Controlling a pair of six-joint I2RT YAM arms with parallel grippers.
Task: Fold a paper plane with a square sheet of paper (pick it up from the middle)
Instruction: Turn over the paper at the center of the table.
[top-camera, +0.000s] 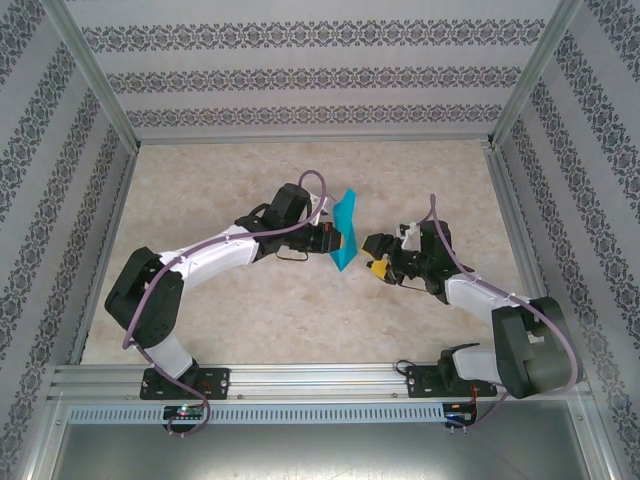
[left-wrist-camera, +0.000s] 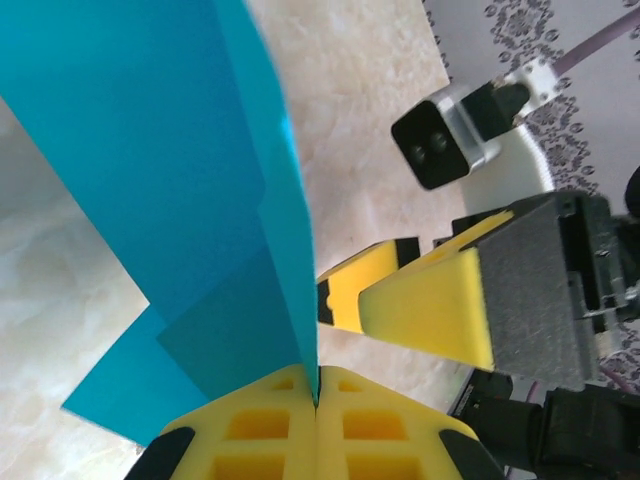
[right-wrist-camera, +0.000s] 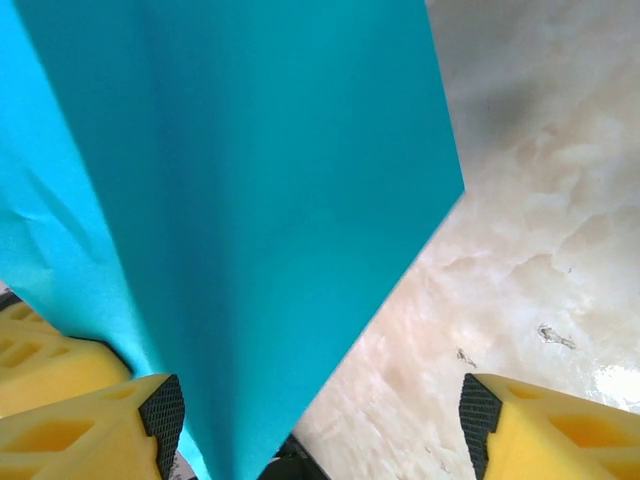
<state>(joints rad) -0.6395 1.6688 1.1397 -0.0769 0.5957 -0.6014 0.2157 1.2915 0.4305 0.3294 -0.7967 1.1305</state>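
Sheet of paper (top-camera: 345, 230), teal, already folded into a narrower, layered strip. It stood on edge above the middle of the worktop (top-camera: 250, 330), lifted clear of it as far as I could judge. From above, its long axis ran away from the arm bases, leaning a little to the right at the far end.

Left wrist view: the sheet (left-wrist-camera: 200, 200) rose straight out of the left jaws, which were pressed together on its lower edge at the crease. Overlapping flaps showed on one side.

Left arm (top-camera: 210, 255) reached in from the left and carried the whole weight of the paper.

Right arm (top-camera: 470, 290) came in from the opposite side. Its jaws stood wide apart and held nothing. They were just beside the sheet, a little lower than the left jaws.

Right wrist view: the sheet (right-wrist-camera: 250, 200) hung beyond the gap between the two fingers, close by the left-hand finger (right-wrist-camera: 90, 430) and well clear of the other (right-wrist-camera: 550, 430). I could not tell whether the near one touched it.

Judgement: the next move turns on that gap. The paper lay just in front of the right jaws, broad face toward them, off centre, so closing there would not yet pinch it. The right jaws were the ones free to act.
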